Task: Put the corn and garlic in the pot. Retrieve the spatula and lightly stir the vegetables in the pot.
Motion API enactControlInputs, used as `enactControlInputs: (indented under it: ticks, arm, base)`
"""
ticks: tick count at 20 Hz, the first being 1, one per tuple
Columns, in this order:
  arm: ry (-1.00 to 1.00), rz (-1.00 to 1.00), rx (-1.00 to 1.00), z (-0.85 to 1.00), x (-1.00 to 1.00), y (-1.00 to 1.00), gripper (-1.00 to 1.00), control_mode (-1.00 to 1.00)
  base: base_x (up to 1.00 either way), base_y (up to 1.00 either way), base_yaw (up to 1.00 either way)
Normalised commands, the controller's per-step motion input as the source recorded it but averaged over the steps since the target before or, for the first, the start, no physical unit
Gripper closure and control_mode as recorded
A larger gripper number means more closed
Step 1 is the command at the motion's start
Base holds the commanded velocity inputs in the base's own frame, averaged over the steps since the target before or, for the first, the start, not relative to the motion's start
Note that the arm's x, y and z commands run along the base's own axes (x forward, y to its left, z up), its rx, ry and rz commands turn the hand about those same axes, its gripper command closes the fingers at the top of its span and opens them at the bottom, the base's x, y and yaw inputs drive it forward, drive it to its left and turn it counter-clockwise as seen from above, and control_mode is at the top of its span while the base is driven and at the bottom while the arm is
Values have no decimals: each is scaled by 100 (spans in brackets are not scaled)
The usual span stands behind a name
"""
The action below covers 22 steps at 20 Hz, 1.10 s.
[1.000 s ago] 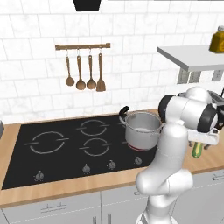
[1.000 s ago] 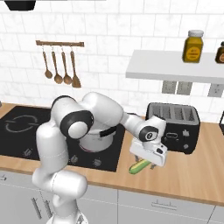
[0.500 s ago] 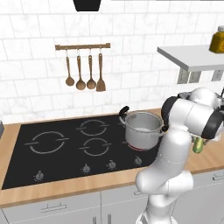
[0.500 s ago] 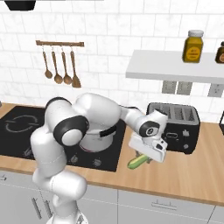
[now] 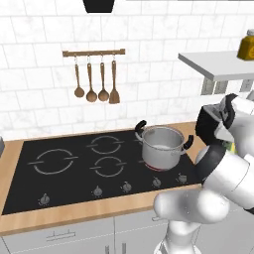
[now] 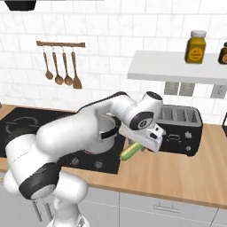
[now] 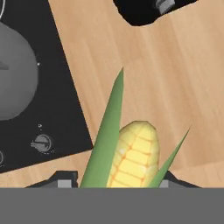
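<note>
the corn (image 7: pixel 131 155), yellow with green husk leaves, sits pinched in the claw (image 6: pixel 141 147) just above the wooden desk (image 6: pixel 177 170), between the black hob's (image 5: pixel 74 171) right edge and the toaster (image 6: pixel 179 128). the pot (image 5: pixel 159 146) stands on the hob nearby.

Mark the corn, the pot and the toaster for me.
corn (image 7: pixel 133 153): hand view, yellow kernels.
pot (image 5: pixel 159 151): left base view, steel side wall.
toaster (image 6: pixel 179 133): right base view, black front face.
</note>
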Motion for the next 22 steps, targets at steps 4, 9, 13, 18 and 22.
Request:
enactControlInputs:
  ticks: [4, 9, 13, 18, 22]
  arm:
    - [-16, 1, -22, 100, -25, 72, 100, -100]
    - [-15, 4, -27, 99, -5, 87, 100, -100]
    - [-9, 4, -18, 79, 5, 85, 100, -100]
    - [-8, 0, -8, 24, 51, 69, 100, -100]
    - [-13, 0, -3, 0, 65, 49, 100, -100]
  base:
    - [0, 0, 0]
    - [0, 0, 0]
    - [0, 0, 0]
    - [0, 0, 0]
    - [0, 0, 0]
